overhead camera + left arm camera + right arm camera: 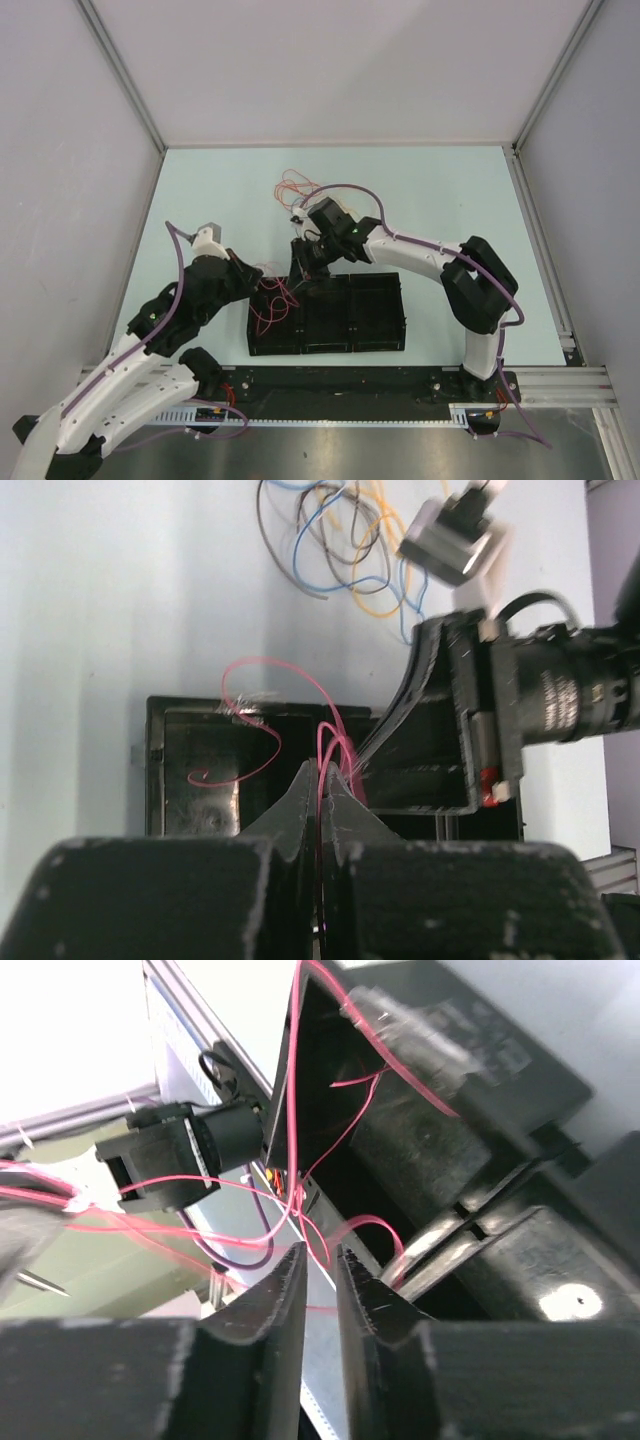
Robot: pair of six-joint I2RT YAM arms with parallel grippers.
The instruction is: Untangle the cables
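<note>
A thin red cable (270, 308) loops over the left compartment of a black tray (400, 322). My left gripper (266, 290) is shut on this red cable (322, 742) above the tray (160, 742); one end curls into the compartment. My right gripper (305, 270) hovers just right of it at the tray's back edge. Its jaws (320, 1260) stand a narrow gap apart, with red strands (300, 1175) crossing just past the tips. A loose bundle of blue, brown and orange cables (340, 540) lies on the table behind the tray, and it also shows in the top view (295, 187).
The tray has three compartments and lies in front of the arm bases. The right arm's wrist and camera (560, 695) hang close to my left gripper. Grey walls enclose the table on three sides. A metal rail (560, 380) runs along the near edge.
</note>
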